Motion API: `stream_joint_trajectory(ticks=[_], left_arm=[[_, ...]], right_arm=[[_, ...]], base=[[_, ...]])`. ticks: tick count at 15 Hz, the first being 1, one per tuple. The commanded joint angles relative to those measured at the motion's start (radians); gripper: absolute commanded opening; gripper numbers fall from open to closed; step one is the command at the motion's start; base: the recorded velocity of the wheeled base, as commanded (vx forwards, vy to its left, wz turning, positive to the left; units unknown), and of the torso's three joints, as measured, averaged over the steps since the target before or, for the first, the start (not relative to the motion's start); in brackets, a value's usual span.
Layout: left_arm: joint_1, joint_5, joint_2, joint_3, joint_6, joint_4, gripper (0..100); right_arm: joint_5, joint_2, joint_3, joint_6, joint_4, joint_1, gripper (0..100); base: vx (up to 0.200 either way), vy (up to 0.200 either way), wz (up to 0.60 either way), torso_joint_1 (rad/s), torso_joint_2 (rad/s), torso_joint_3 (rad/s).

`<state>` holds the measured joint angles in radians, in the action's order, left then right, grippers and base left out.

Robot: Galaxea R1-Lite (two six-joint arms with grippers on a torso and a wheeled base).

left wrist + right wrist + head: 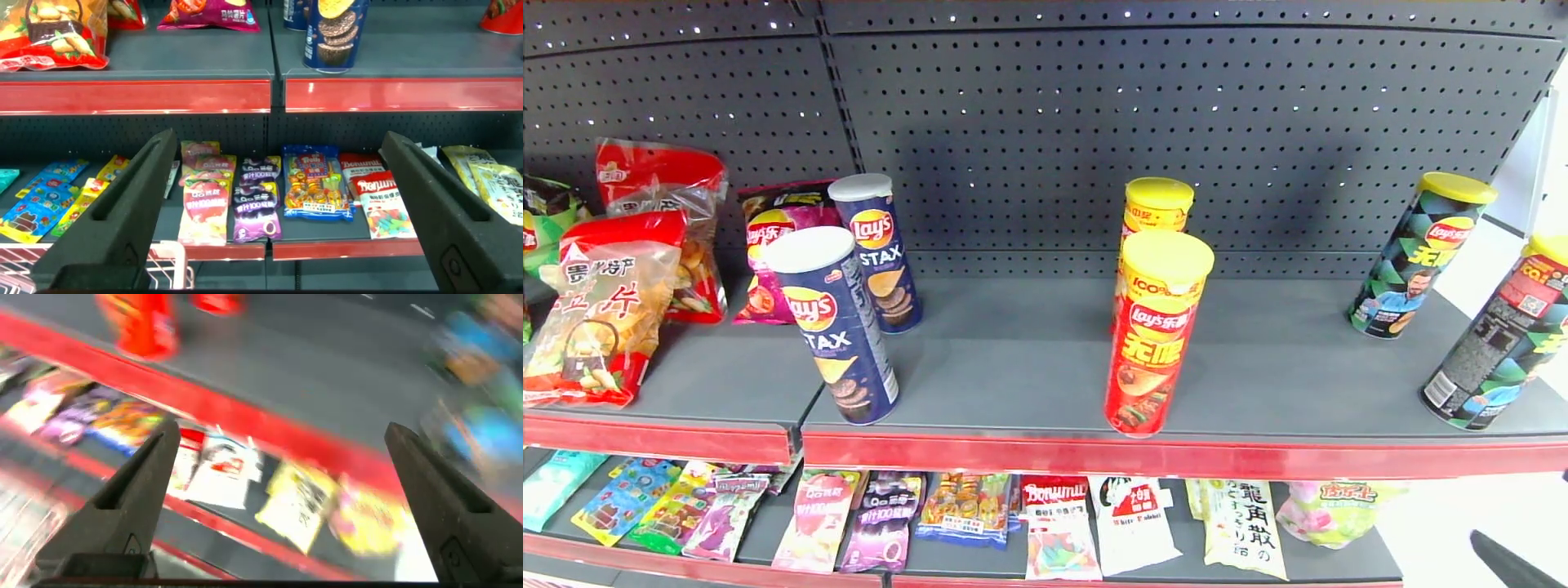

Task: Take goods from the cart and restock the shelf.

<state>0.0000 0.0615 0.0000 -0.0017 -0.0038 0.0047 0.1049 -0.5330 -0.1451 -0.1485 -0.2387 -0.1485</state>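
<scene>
Black left claw [279,139] agape before shelf [163,95]

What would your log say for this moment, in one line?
left gripper: open, empty | right gripper: open, empty | shelf: chip cans standing

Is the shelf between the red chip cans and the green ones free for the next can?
Nothing visible stands there: the shelf board is bare from the front red chip can to the rear green chip can. The left end effector and right end effector are open and empty.
</scene>
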Motion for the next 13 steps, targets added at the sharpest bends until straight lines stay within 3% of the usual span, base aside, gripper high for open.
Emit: stream_joint_trajectory(ticks=[1, 4, 5, 13], left_arm=[[0.0, 0.0, 0.0, 0.0, -0.001, 0.0, 100], [0.0, 0.0, 0.0, 0.0, -0.001, -0.002, 100], [0.0, 0.0, 0.0, 0.0, -0.001, 0.0, 100], [0.0, 0.0, 0.0, 0.0, -0.001, -0.002, 100]], right_arm=[[-0.011, 0.449, 0.093, 0.061, 0.228, 0.129, 100], [-0.074, 0.533, 0.139, 0.109, 0.24, 0.15, 100], [-0.105, 0.531, 0.145, 0.179, 0.242, 0.152, 100], [-0.109, 0.531, 0.145, 0.158, 0.243, 0.152, 100]], base=[[0.0, 0.0, 0.0, 0.0, 0.0, 0.0], [0.0, 0.0, 0.0, 0.0, 0.0, 0.0], [0.0, 0.0, 0.0, 0.0, 0.0, 0.0], [0.0, 0.0, 0.0, 0.0, 0.0, 0.0]])
